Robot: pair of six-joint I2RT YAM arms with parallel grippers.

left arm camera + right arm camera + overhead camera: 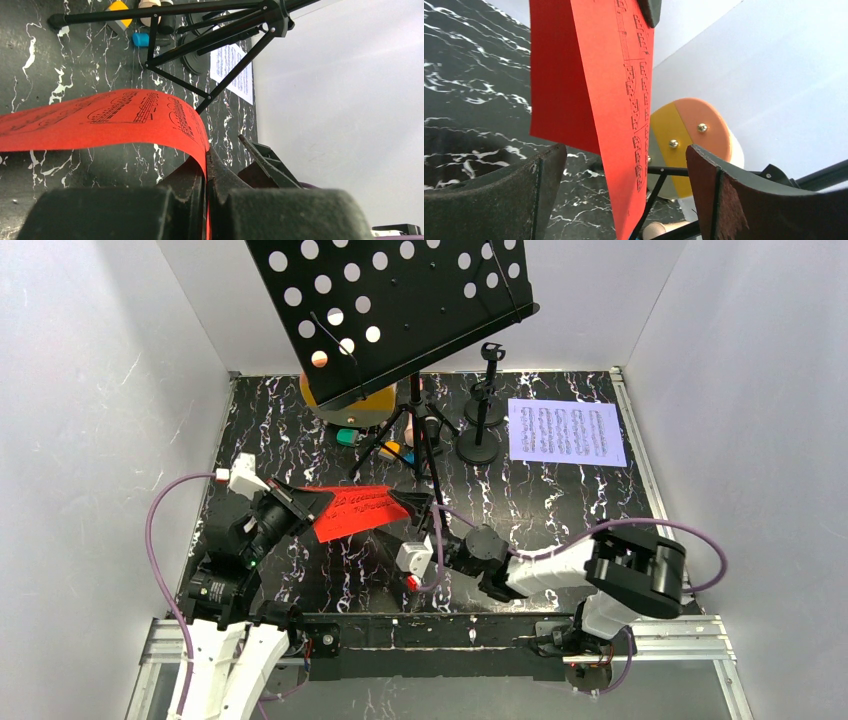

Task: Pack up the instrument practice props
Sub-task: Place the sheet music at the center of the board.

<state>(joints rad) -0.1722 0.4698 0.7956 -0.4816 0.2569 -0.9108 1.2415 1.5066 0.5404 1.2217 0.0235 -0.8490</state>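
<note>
A red sheet-music page (352, 511) hangs in the air between my two grippers. My left gripper (297, 506) is shut on its left end; in the left wrist view the jaws (206, 167) pinch the page (115, 125) edge-on. My right gripper (418, 508) is open around the page's right end; in the right wrist view the page (624, 100) hangs between the spread fingers (499, 200) without touching them. The black perforated music rack (400, 300) stands on tripod legs (420, 445) behind. A white page (566, 432) lies back right. Two black mic holders (481, 435) stand beside it.
A round yellow and orange drum-like thing (345, 405) sits behind the tripod, also in the right wrist view (689, 135). Small cream, yellow, green and blue pieces (395, 445) lie among the tripod legs. White walls enclose the black marbled table (560, 510).
</note>
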